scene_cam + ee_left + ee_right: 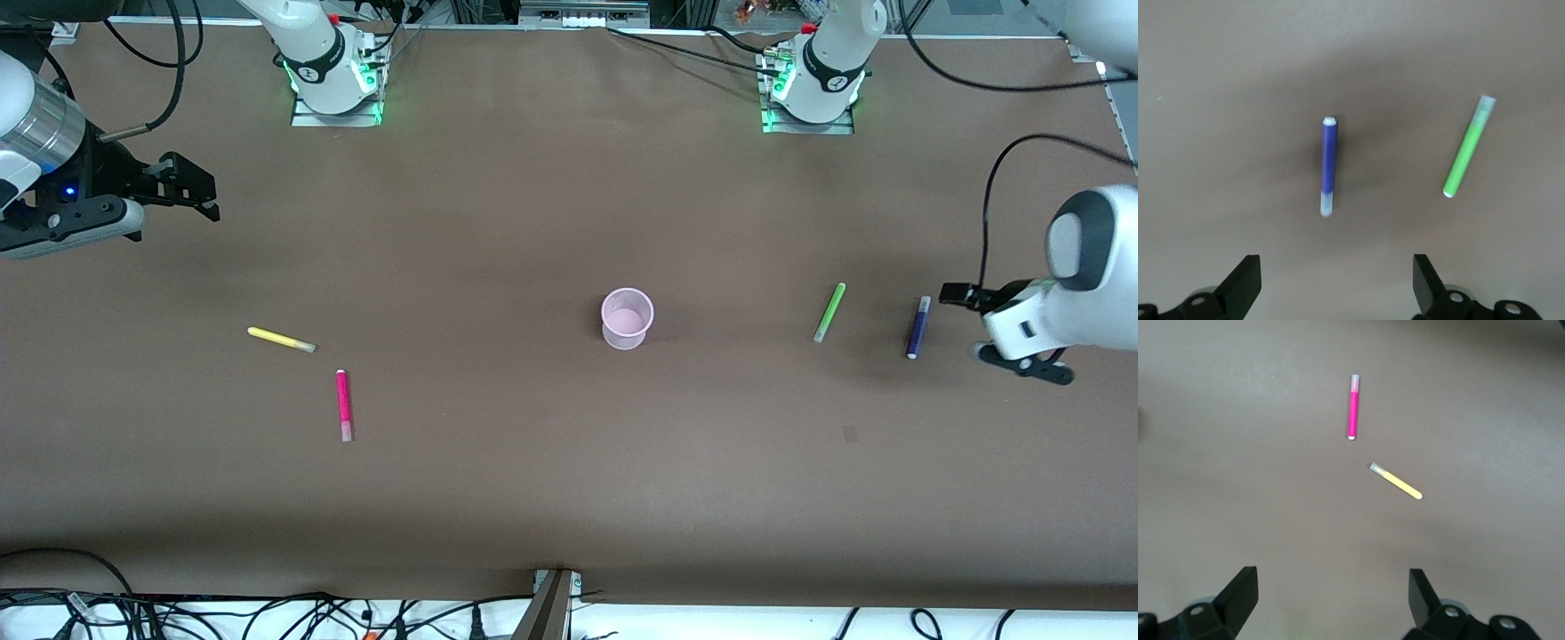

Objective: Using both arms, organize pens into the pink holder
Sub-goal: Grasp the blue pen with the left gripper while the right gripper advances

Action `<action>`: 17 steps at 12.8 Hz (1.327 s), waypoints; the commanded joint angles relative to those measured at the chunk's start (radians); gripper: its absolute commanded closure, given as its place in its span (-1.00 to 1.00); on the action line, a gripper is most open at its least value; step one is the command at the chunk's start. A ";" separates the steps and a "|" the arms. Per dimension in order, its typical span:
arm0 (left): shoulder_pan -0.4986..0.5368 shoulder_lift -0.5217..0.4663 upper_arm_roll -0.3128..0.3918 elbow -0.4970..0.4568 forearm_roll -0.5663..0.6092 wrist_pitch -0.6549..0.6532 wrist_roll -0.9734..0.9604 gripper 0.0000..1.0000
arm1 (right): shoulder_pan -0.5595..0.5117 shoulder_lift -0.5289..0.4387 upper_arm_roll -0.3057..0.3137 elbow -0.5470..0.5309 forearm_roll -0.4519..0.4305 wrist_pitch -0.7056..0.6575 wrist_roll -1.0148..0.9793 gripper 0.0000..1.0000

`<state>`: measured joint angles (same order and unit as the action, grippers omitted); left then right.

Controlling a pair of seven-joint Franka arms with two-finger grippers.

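Note:
The pink holder point(622, 340) stands upright mid-table with no pen in it. The light green pen point(829, 312) and the dark purple-blue pen point(917, 327) lie toward the left arm's end. My left gripper point(965, 320) is open and empty, well above the table near the purple-blue pen. In the left wrist view my left gripper point(1336, 280) faces the purple-blue pen point(1328, 167), with the green pen point(1466, 152) beside it. The yellow pen point(281, 340) and the magenta pen point(343, 405) lie toward the right arm's end. My right gripper point(209, 197) is open, empty and raised; the right wrist view point(1331, 597) shows the magenta pen point(1353, 408) and the yellow pen point(1397, 482).
The brown table cover point(498, 462) carries only the pens and the holder. The arm bases point(336, 84) point(811, 93) stand along the edge farthest from the front camera. Cables point(267, 613) run along the nearest edge.

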<state>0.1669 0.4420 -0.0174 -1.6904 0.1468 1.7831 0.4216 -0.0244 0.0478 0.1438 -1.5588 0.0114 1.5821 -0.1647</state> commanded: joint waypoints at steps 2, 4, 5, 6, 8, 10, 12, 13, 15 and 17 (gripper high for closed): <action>0.034 -0.003 -0.001 -0.178 0.026 0.270 0.156 -1.00 | -0.017 -0.003 0.016 0.008 -0.001 -0.016 0.010 -1.00; 0.042 0.013 -0.001 -0.221 0.025 0.388 0.227 -1.00 | -0.017 -0.002 0.016 0.008 -0.001 -0.016 0.010 -1.00; 0.045 0.038 -0.001 -0.221 0.025 0.433 0.242 -1.00 | -0.017 -0.002 0.016 0.008 -0.001 -0.016 0.011 -1.00; 0.065 0.058 -0.001 -0.221 0.026 0.481 0.256 -1.00 | -0.017 -0.002 0.014 0.008 -0.001 -0.016 0.011 -1.00; 0.085 0.098 -0.004 -0.226 0.025 0.593 0.307 -1.00 | -0.019 0.001 0.014 0.010 -0.001 -0.014 0.010 -1.00; 0.083 0.099 -0.007 -0.235 0.022 0.601 0.307 -1.00 | -0.022 0.027 0.013 0.011 0.001 0.009 0.010 -1.00; 0.085 0.118 -0.018 -0.259 0.010 0.622 0.307 -1.00 | -0.023 0.038 0.011 0.011 0.001 0.031 0.010 -1.00; 0.086 0.125 -0.018 -0.262 0.010 0.643 0.309 -1.00 | -0.022 0.038 0.011 0.011 -0.001 0.045 0.010 -1.00; 0.086 0.129 -0.018 -0.264 0.010 0.650 0.309 -0.90 | -0.020 0.055 0.011 0.011 0.002 0.081 0.008 -1.00; 0.088 0.132 -0.027 -0.278 0.010 0.653 0.309 0.00 | -0.022 0.058 0.011 0.011 0.002 0.114 0.005 -1.00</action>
<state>0.2434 0.5778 -0.0290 -1.9493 0.1521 2.4172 0.7129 -0.0337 0.0993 0.1434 -1.5590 0.0114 1.6719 -0.1641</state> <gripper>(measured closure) 0.053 0.000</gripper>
